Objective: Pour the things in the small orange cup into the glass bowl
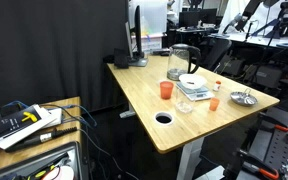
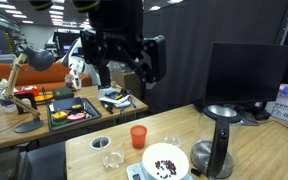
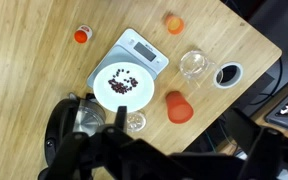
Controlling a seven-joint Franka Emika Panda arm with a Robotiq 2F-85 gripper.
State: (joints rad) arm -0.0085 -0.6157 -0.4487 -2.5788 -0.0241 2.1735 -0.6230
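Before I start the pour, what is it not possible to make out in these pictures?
1. What the small orange cup holds: too small in the wrist view and in an exterior view.
2. Whether the glass bowl is empty: clear and tiny in the wrist view.
3. The gripper: its tips are dark and blurred at the bottom edge of the wrist view, and dark against the black curtain in an exterior view.

Wooden table: small orange cup, glass bowl, scale.

The glass bowl between small orange cup and larger cup.
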